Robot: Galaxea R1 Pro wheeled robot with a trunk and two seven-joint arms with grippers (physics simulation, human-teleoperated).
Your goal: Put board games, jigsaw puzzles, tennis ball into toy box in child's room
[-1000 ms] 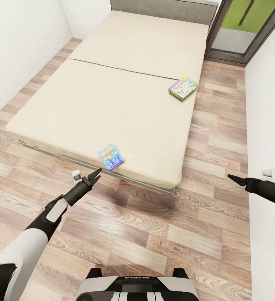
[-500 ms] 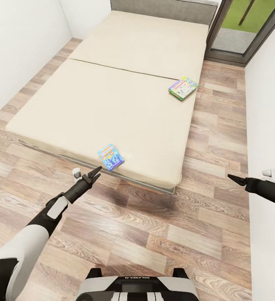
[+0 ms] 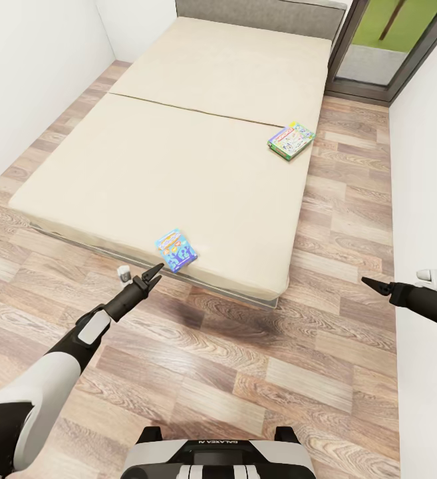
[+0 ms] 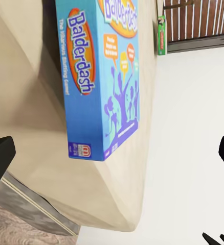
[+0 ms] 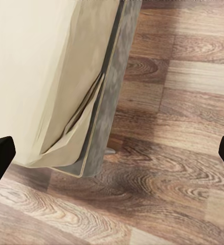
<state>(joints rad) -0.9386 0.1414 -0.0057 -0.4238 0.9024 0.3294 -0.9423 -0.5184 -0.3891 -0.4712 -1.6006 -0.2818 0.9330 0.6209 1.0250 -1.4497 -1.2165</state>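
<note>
Head view: two flat printed board-game boxes lie on the wide beige mattress of the grey-framed bed [image 3: 178, 153], over a wood-plank floor [image 3: 245, 372].

Nearest the foot edge lies the thin blue "Balderdash" game box [image 3: 176, 249], its lid showing an orange title oval, coloured speech bubbles and purple silhouettes, with the title repeated along its side in the left wrist view [image 4: 104, 76]. The black left claw [image 3: 153, 274] hovers just short of it, fingers apart. The white-and-green game box [image 3: 291, 140] rests near the bed's right edge, well apart. The right claw [image 3: 371, 284] hangs over the floor near the white wall [image 3: 424, 166]; its wrist view shows both fingertips spread wide.
</note>
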